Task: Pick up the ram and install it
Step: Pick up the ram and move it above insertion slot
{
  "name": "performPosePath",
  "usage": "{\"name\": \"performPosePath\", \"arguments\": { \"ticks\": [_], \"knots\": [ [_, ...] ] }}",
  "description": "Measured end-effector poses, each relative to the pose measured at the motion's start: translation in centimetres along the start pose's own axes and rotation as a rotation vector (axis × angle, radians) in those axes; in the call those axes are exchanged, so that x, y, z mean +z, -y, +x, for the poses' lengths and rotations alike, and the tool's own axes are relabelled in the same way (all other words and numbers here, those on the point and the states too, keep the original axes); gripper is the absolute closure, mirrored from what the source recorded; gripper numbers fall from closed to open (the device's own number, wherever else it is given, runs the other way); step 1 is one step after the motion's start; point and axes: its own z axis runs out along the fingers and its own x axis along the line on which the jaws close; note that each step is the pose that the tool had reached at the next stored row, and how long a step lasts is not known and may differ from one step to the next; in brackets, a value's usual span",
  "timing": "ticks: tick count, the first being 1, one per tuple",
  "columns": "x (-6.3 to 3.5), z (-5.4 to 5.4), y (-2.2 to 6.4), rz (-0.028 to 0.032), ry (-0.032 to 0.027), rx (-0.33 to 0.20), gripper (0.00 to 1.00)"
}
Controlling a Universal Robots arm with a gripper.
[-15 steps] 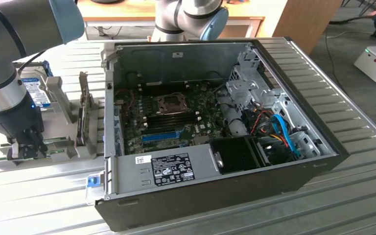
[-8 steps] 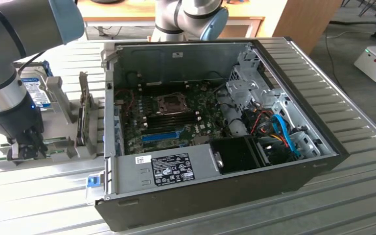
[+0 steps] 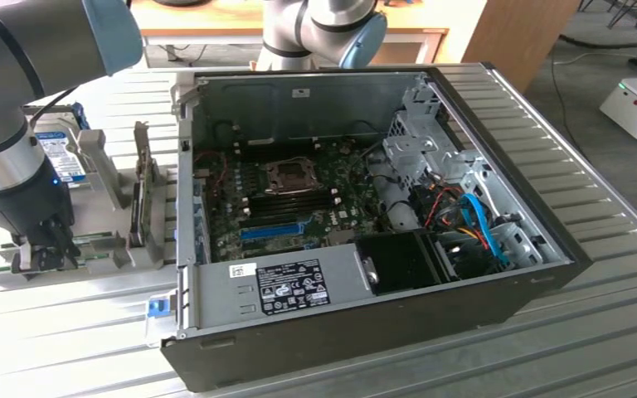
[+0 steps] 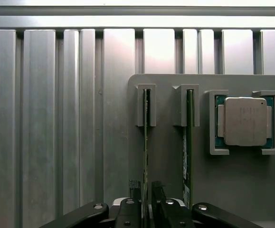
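The step in hand is the pick: nothing has been lifted and the install has not begun. The ram (image 4: 146, 142) stands on edge in a grey holder (image 4: 168, 161) on the ribbed counter (image 4: 47, 118), its far end seated in a slotted bracket. A second stick (image 4: 188, 142) stands parallel in the neighbouring bracket, and a CPU (image 4: 245, 121) sits in its own frame beyond that.

The end effector (image 4: 146, 192) is down at the near end of the ram, with one of its fingers (image 4: 135, 190) on each side of the thin board. The jaws are nearly closed, and a sliver of space shows on either side of the stick, so I judge it bracketed but not pinched. Whether either pad touches the board I cannot tell.

In the exterior view the end effector (image 3: 44, 249) hangs low over the holder at that view's left, beside the open case (image 3: 352, 340). The motherboard (image 3: 296, 191) lies exposed inside the case, well apart from the ram.

As I read it, the grasp calls for the jaws to close squarely on the flat faces of the board, centred so that neither finger pushes it sideways against the bracket. The second stick stands near, so there is little room on that side. The board is thin and would likely flex or tilt if gripped off-square.
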Motion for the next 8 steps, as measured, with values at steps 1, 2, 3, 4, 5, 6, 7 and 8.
{"name": "performPosePath", "arguments": {
  "ticks": [1,2,3,4,5,6,7,8],
  "knots": [
    [0.00,0.00,0.00,0.0000,0.0000,0.000,0.76],
    [0.00,0.00,0.00,0.0000,0.0000,0.000,0.76],
    [0.00,0.00,0.00,0.0000,0.0000,0.000,0.76],
    [0.00,0.00,0.00,0.0000,0.0000,0.000,0.76],
    [0.00,0.00,0.00,0.0000,0.0000,0.000,0.76],
    [0.00,0.00,0.00,0.0001,0.0000,0.000,0.76],
    [0.00,0.00,0.00,0.0000,0.0001,0.000,0.76],
    [0.00,0.00,0.00,0.0000,0.0001,0.000,0.76]
  ]
}}
